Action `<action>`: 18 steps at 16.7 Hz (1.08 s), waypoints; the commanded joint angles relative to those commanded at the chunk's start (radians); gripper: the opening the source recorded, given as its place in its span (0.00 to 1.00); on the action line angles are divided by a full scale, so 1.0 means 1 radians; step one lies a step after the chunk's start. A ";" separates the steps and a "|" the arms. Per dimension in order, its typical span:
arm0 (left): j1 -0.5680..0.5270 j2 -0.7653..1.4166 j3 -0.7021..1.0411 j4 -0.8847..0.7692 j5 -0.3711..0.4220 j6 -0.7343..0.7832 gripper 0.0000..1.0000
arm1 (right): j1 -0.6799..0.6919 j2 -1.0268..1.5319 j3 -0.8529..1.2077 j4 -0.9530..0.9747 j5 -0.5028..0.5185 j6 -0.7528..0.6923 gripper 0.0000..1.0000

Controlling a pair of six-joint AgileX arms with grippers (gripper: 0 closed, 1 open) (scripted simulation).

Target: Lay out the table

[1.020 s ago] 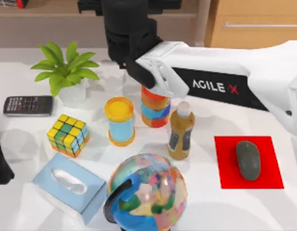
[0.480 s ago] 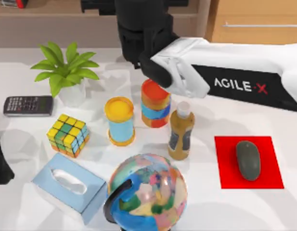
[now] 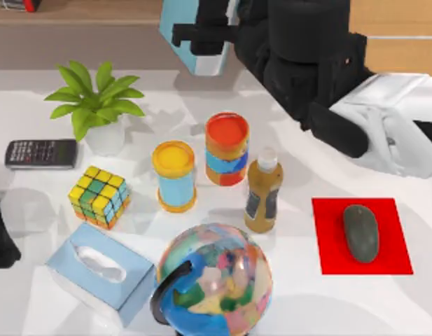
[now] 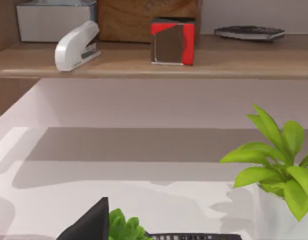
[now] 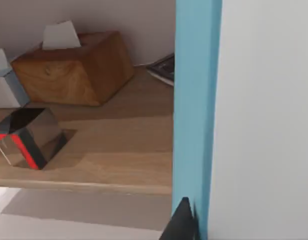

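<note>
Right hand (image 3: 201, 35) is now retracting toward the back shelf, clear of the red-lidded can (image 3: 227, 148) it hovered over earlier, and is clamping a teal-covered book (image 3: 194, 31). The counter (image 3: 286, 294) is lying flat below it, long axis left-right.

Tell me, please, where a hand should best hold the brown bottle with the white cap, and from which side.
Probably the brown bottle is best gripped around its narrow upper body below the white cap, coming from above: it stands upright, with the striped can and globe close beside it.
</note>
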 joint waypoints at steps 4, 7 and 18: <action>0.000 0.000 0.000 0.000 0.000 0.000 1.00 | -0.085 -0.225 -0.236 -0.016 -0.213 0.197 0.00; 0.000 0.000 0.000 0.000 0.000 0.000 1.00 | -0.191 -0.350 -0.389 -0.014 -0.361 0.352 0.00; 0.000 0.000 0.000 0.000 0.000 0.000 1.00 | -0.877 -0.266 -0.572 0.107 -0.684 0.864 0.00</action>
